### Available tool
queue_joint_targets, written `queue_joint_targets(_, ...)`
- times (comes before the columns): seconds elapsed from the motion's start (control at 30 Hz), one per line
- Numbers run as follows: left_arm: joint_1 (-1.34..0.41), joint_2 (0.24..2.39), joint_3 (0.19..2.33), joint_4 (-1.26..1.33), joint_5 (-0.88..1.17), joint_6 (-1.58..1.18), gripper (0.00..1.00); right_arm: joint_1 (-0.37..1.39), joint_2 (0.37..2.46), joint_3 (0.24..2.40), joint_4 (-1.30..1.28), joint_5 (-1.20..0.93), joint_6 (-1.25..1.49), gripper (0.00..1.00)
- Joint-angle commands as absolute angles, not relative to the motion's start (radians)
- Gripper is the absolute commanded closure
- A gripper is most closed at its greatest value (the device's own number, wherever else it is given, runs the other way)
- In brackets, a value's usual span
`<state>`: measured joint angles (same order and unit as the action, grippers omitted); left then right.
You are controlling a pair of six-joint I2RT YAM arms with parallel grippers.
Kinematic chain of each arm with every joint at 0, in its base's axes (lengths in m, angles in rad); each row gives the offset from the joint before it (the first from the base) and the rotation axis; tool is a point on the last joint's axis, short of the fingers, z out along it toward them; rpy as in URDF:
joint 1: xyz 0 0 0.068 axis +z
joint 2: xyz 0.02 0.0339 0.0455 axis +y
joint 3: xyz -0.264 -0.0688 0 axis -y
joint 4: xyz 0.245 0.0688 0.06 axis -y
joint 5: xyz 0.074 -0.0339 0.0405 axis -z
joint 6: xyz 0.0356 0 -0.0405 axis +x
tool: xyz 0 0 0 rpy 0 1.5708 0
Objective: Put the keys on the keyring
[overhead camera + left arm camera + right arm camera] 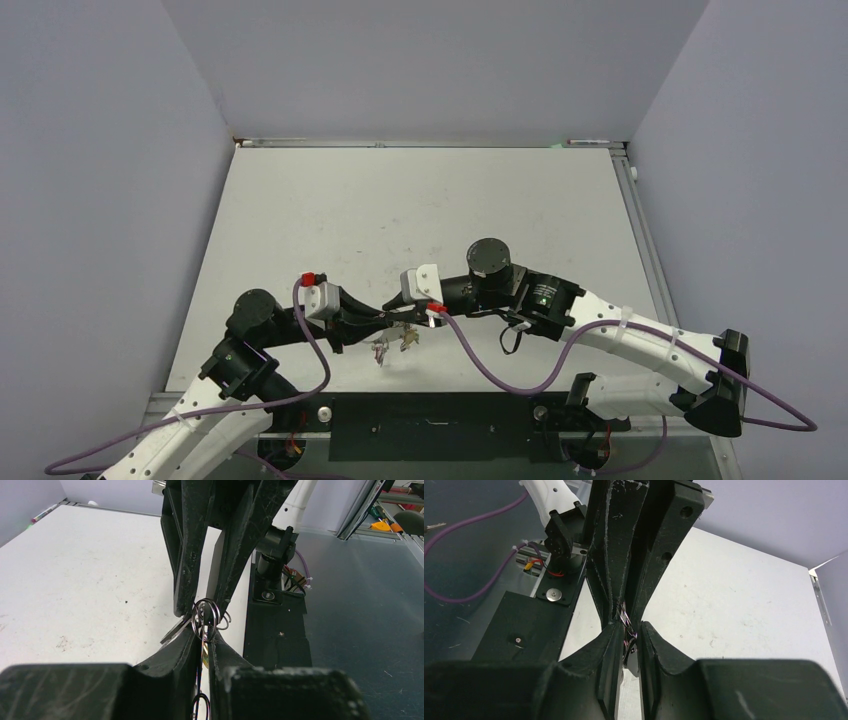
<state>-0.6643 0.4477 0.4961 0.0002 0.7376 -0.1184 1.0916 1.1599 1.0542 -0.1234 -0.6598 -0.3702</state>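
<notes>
My two grippers meet tip to tip above the near middle of the white table. The left gripper is shut on the keyring, a thin dark wire running edge-on between its pads. Small round wire rings bunch just past its tips, where the right gripper's fingers come down onto them. The right gripper stands nearly closed, with thin wire loops between its still-closing tips. Keys hang under the two grippers, and one key blade sticks out to the left.
A black base plate lies along the near table edge between the arm bases. Purple cables loop off both wrists. Grey walls close the table on the left, back and right, with a metal rail on the right side.
</notes>
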Motion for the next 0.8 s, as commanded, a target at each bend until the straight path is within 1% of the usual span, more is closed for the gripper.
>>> queue_joint_targets(0.0, -0.673, 0.439, 0.508, 0.065, 0.754, -0.112, 1.00, 1.083, 1.162, 1.102, -0.091, -0.692, -0.392, 0.85)
queue_joint_targets(0.13, -0.676, 0.439, 0.509, 0.060, 0.751, -0.109, 1.00, 1.083, 1.168, 1.106, -0.099, -0.704, -0.395, 0.90)
queue_joint_targets(0.2, -0.678, 0.441, 0.509, 0.058, 0.747, -0.107, 1.00, 1.083, 1.166, 1.106, -0.100, -0.711, -0.394, 0.95)
queue_joint_targets(0.47, -0.680, 0.449, 0.510, 0.043, 0.716, -0.100, 1.00, 1.083, 1.159, 1.105, -0.094, -0.716, -0.394, 0.95)
queue_joint_targets(0.5, -0.681, 0.451, 0.511, 0.040, 0.709, -0.100, 0.97, 1.083, 1.160, 1.107, -0.096, -0.707, -0.395, 0.95)
queue_joint_targets(0.6, -0.681, 0.450, 0.511, 0.035, 0.692, -0.097, 0.81, 1.083, 1.161, 1.106, -0.100, -0.671, -0.391, 0.95)
queue_joint_targets(0.63, -0.681, 0.449, 0.511, 0.033, 0.687, -0.096, 0.77, 1.083, 1.161, 1.104, -0.102, -0.661, -0.392, 0.95)
queue_joint_targets(0.73, -0.681, 0.449, 0.511, 0.032, 0.683, -0.094, 0.70, 1.083, 1.158, 1.094, -0.099, -0.638, -0.390, 0.95)
queue_joint_targets(0.77, -0.681, 0.451, 0.511, 0.031, 0.682, -0.092, 0.70, 1.083, 1.157, 1.090, -0.097, -0.633, -0.389, 0.95)
